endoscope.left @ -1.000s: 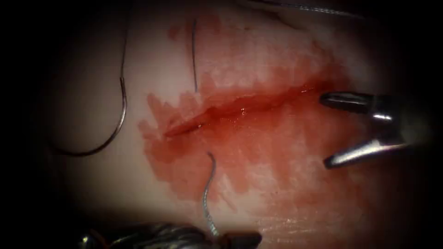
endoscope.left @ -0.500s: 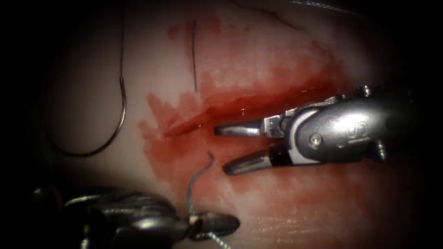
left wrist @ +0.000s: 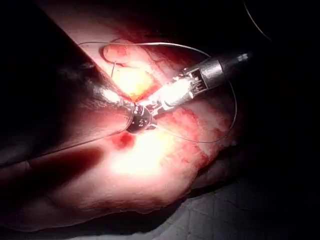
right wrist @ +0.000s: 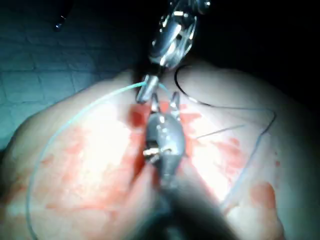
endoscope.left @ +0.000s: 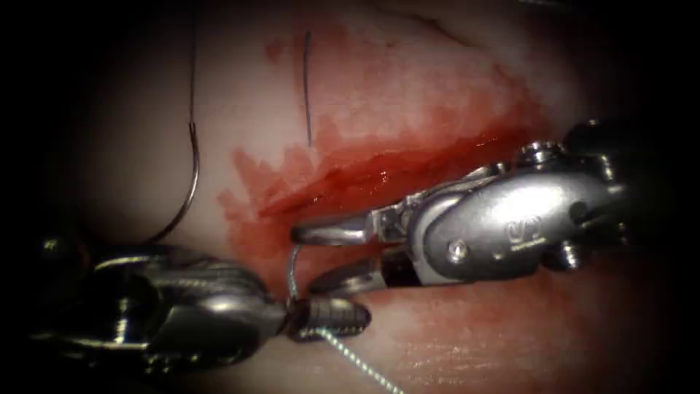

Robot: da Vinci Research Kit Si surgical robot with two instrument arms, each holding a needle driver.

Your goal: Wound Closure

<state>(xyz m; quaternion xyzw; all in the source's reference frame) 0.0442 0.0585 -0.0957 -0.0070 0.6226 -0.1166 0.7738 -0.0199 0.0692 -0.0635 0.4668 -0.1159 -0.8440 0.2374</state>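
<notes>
Left tool [endoscope.left: 332, 318] pinches the thread [endoscope.left: 292, 270], right tool [endoscope.left: 313, 257] gapes around it holding nothing, needle [endoscope.left: 191, 182] lies loose left of the cut the thread already runs through.

The needle's [endoscope.left: 191, 179] lower curve — hidden behind the left hand [endoscope.left: 328, 317].

Grey gridded mat [left wrist: 240, 210] — beneath, beside.

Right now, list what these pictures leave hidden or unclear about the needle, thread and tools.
- Curved steel needle, endoscope view: its lower end runs behind the left arm's tool, which is shut on the pale thread.
- Thread's tail: cut off by the frame's bottom edge.
- Right arm's tool, open: contact with the thread cannot be made out; glare hides it in the left wrist view.
</notes>
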